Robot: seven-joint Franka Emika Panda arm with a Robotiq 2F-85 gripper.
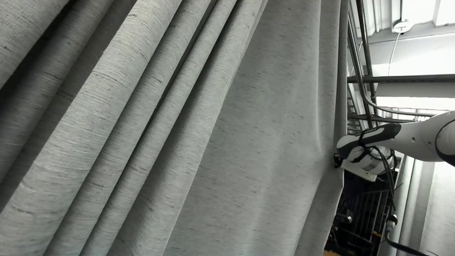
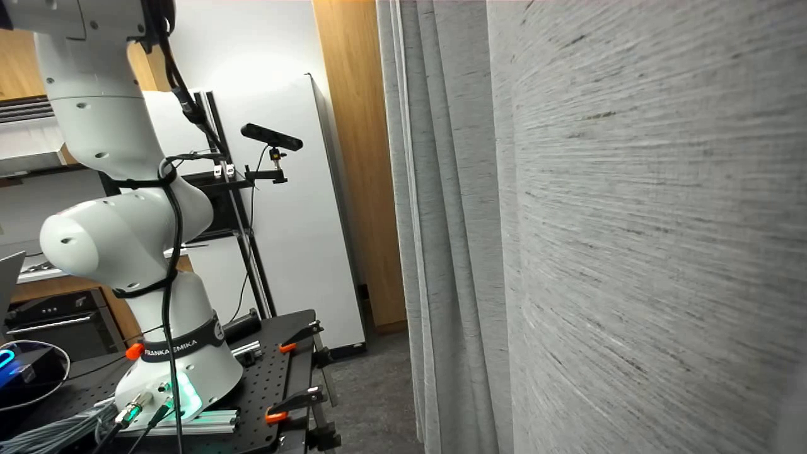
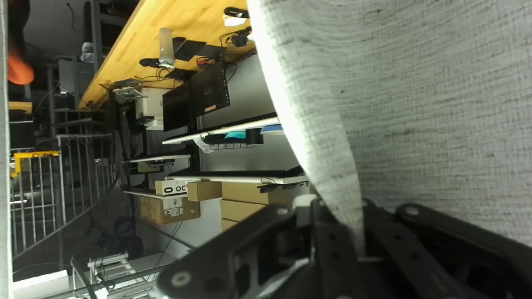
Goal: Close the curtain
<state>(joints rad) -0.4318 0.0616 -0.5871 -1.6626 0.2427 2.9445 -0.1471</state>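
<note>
The curtain (image 1: 263,142) is a very large light-grey woven drape with long deep pleats in an exterior view. It fills the right side in an exterior view (image 2: 643,239) and the right part of the wrist view (image 3: 440,108). My gripper (image 1: 337,160) is at the curtain's free edge. In the wrist view, a narrow fold of the edge runs down between the black fingers of my gripper (image 3: 341,211), which are closed on it. The fabric is drawn into creases at the grip. My gripper is out of view in an exterior view, where only the arm (image 2: 132,221) shows.
Metal rails (image 1: 366,80) stand behind the arm. The arm's base is on a black perforated table (image 2: 265,366) with clamps. A camera on a bracket (image 2: 271,137) stands near a white panel (image 2: 277,208). The wrist view shows a wooden desk (image 3: 137,45), monitors (image 3: 210,89) and boxes (image 3: 245,191).
</note>
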